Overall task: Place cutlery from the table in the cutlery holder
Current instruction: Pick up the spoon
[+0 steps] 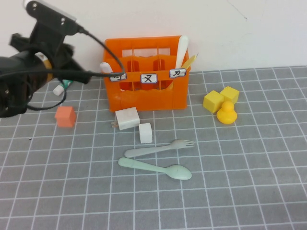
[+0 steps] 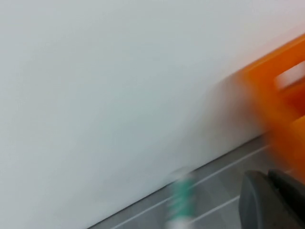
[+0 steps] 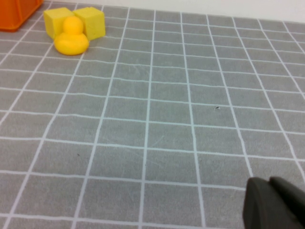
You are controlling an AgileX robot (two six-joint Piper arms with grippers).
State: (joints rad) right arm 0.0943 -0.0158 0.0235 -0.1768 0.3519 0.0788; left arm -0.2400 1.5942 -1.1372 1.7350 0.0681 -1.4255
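Note:
The orange cutlery holder (image 1: pixel 146 98) stands at the back of the table; its blurred edge shows in the left wrist view (image 2: pixel 281 95). A pale handle (image 1: pixel 105 66) pokes out of its left compartment and a cream-white handle (image 1: pixel 182 48) out of its right one. The grey-green fork (image 1: pixel 160 147) and the mint-green spoon (image 1: pixel 156 168) lie side by side in front of the holder. My left gripper (image 1: pixel 93 74) hovers at the holder's left end, its fingers (image 2: pixel 257 200) together and empty. My right gripper (image 3: pixel 276 202) is shut and empty, low over bare table, out of the high view.
A white plug and a white cube lie between the holder and the fork. An orange cube (image 1: pixel 65 116) sits to the left. Two yellow cubes (image 1: pixel 213 101) and a yellow duck (image 1: pixel 226 113) sit to the right, also in the right wrist view (image 3: pixel 71 40). A green-and-white object (image 1: pixel 63 86) lies under the left arm.

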